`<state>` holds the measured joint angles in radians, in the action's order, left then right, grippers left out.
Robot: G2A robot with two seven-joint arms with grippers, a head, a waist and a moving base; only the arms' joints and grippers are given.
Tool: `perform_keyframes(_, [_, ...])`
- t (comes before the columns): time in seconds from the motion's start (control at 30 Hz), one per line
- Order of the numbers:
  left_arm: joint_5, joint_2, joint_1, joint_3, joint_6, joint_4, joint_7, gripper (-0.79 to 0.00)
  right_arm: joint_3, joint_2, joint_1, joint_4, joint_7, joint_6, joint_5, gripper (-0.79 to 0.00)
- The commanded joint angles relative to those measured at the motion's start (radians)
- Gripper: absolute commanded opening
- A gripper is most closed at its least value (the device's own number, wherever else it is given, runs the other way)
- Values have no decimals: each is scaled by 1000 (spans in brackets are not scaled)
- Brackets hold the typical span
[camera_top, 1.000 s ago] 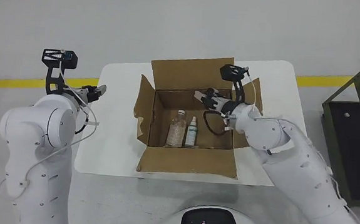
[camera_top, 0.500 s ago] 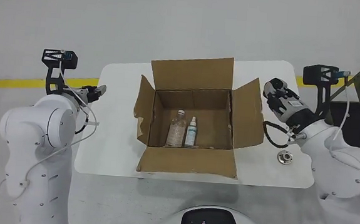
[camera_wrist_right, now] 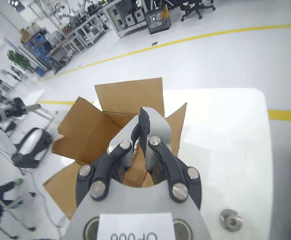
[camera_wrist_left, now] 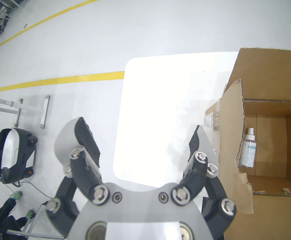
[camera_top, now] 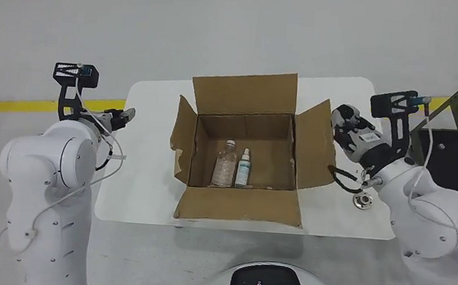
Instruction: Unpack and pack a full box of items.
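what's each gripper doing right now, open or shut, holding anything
Left gripper: open, holding nothing.
Right gripper: shut, with nothing visible in its grip.

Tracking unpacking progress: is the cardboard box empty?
No, a clear bottle and a small spray bottle lie side by side on the floor of the cardboard box.

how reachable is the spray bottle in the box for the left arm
Likely yes: the box is open, the spray bottle lies uncovered, and the left gripper has open, empty jaws; only the side flap intervenes.
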<state>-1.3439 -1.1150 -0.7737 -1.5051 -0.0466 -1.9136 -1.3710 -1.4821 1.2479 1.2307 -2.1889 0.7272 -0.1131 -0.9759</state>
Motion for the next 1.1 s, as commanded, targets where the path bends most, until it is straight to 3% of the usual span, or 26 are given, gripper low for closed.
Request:
perform_keyframes(0.0, [0, 0, 0, 0, 0, 0, 0, 0, -44, -7, 0, 14, 14, 64, -10, -785])
perform_keyframes(0.07, [0, 0, 0, 0, 0, 0, 0, 0, -89, -19, 2, 33, 54, 182, -61, -785])
perform_keyframes(0.17, [0, 0, 0, 0, 0, 0, 0, 0, -159, -51, 19, 53, 144, 514, -219, -785])
perform_keyframes(0.33, [0, 0, 0, 0, 0, 0, 0, 0, -298, -76, 121, 57, 229, 720, -187, -785])
perform_keyframes(0.53, [0, 0, 0, 0, 0, 0, 0, 0, -388, -82, 292, 23, 297, 681, -88, -785])
perform_keyframes(0.9, [0, 0, 0, 0, 0, 0, 0, 0, -391, -82, 298, 17, 300, 676, -90, -785])
perform_keyframes(1.07, [0, 0, 0, 0, 0, 0, 0, 0, -346, -83, 291, 89, 320, 564, -150, -785])
